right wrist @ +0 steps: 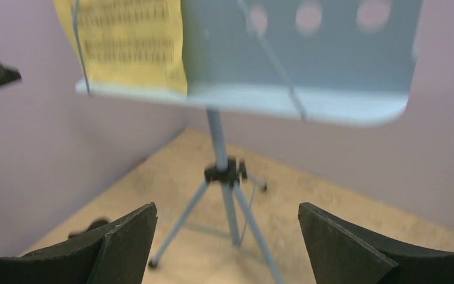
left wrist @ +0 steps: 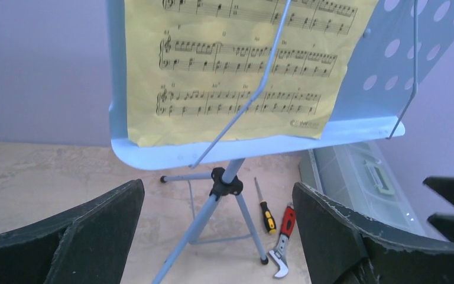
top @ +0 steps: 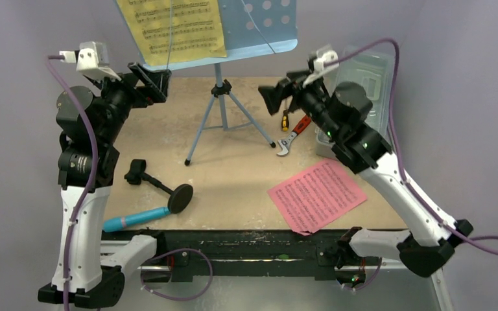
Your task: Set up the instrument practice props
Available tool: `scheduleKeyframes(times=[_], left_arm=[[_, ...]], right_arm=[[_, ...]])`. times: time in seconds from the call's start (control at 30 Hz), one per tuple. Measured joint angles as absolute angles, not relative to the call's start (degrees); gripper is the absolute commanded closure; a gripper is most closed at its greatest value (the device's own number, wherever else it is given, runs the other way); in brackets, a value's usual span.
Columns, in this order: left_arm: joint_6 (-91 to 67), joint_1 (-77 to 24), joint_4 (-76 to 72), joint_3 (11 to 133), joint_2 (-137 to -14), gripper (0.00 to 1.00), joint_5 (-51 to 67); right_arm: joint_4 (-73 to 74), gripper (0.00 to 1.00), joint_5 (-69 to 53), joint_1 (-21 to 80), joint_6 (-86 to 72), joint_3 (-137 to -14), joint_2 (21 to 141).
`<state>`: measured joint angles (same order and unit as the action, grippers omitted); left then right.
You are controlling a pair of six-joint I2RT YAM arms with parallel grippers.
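Observation:
The light blue music stand [top: 259, 26] stands upright on its tripod legs [top: 224, 116] at the back middle, with the yellow page [top: 172, 29] on its left half under a wire holder. The stand and yellow page also show in the left wrist view [left wrist: 236, 77] and the right wrist view [right wrist: 295, 59]. The pink page [top: 318, 194] lies flat at the front right. The cyan microphone [top: 136, 218] and the black round-base mic stand [top: 162, 188] lie on their sides at the front left. My left gripper [top: 155, 81] is open and empty, left of the stand. My right gripper [top: 273, 97] is open and empty, right of the tripod.
A screwdriver [top: 285, 120] and a red-handled wrench [top: 293, 135] lie right of the tripod. A clear plastic lidded box [top: 363, 84] sits at the back right behind my right arm. Purple walls close in at the back and sides.

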<state>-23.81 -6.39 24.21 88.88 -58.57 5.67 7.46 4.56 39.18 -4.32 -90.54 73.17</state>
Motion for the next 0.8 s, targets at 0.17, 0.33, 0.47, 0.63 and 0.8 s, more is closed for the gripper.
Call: scheduleKeyframes(times=[0.17,0.33,0.47,0.63,0.8], left_arm=[[-24.5,-6.4,25.3,80.4,-52.6,0.06,9.0],[-29.5,-6.4,23.4,65.6,-48.7,0.05,19.3],[-33.9,-6.4,21.3,54.7,-48.9,0.05,26.1],[-39.9,-10.5,17.1,41.5,-46.3,0.05,28.3],[-46.5,-26.5,10.3,31.7,-44.4,0.05,24.2]], right_arm=[[10.3,0.03,0.6,39.2,-11.2,-68.6,59.1],[13.4,0.02,-1.6,39.2,-19.2,-51.2,50.8],[15.6,0.04,-1.7,39.2,-24.6,-42.8,52.6],[18.9,0.04,-1.0,39.2,-30.2,-38.1,62.5],[18.9,0.05,2.0,39.3,-34.6,-34.2,67.7]])
